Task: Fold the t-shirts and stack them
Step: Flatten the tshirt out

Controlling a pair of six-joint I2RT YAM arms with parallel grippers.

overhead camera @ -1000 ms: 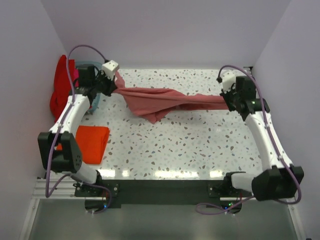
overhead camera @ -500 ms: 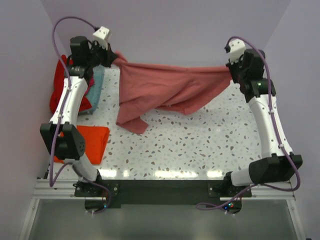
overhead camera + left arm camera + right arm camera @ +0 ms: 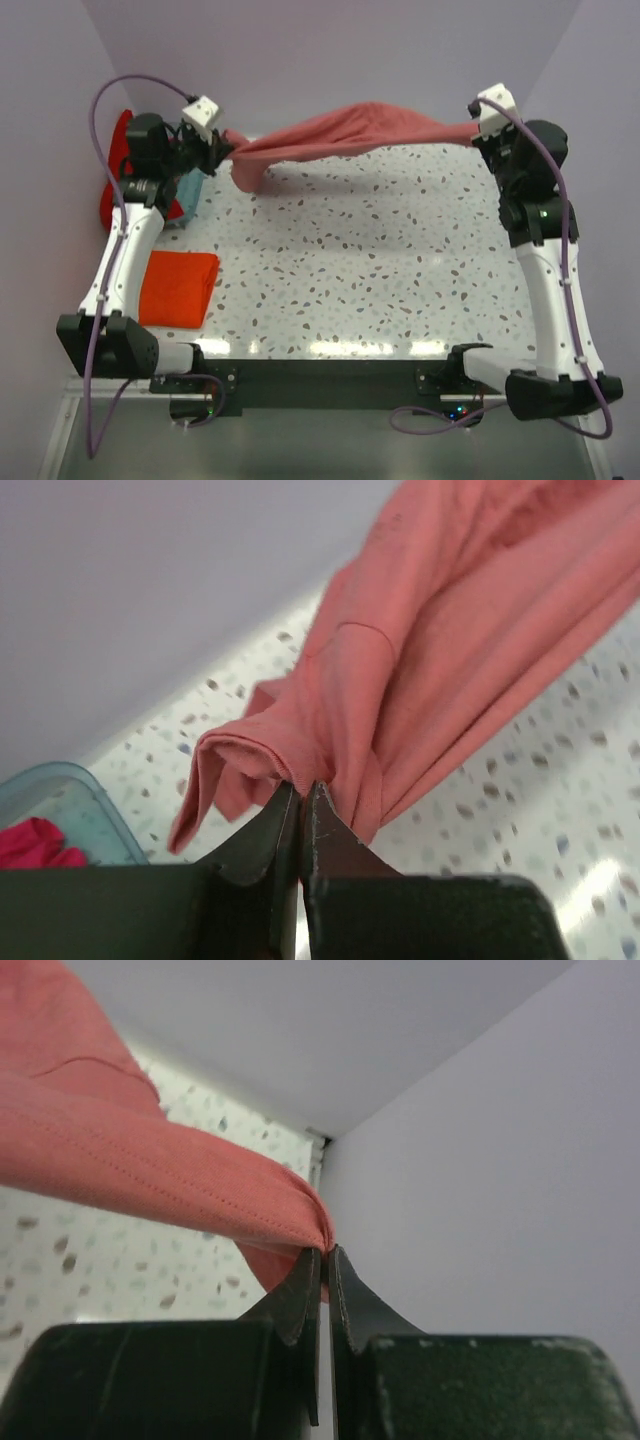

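Holding one rose-pink t-shirt (image 3: 350, 128) aloft over the far side of the table (image 3: 400, 260), stretching it lengthwise from left to right and letting it droop lower toward the left. Pinching its left end with the left gripper (image 3: 303, 790), squeezing both fingers together on a bunched hem. Clamping its right end likewise with the right gripper (image 3: 325, 1255). Showing one folded orange t-shirt (image 3: 178, 288) lying flat at the near left, and red cloth (image 3: 112, 200) bunching at one pale blue basket (image 3: 192, 188).
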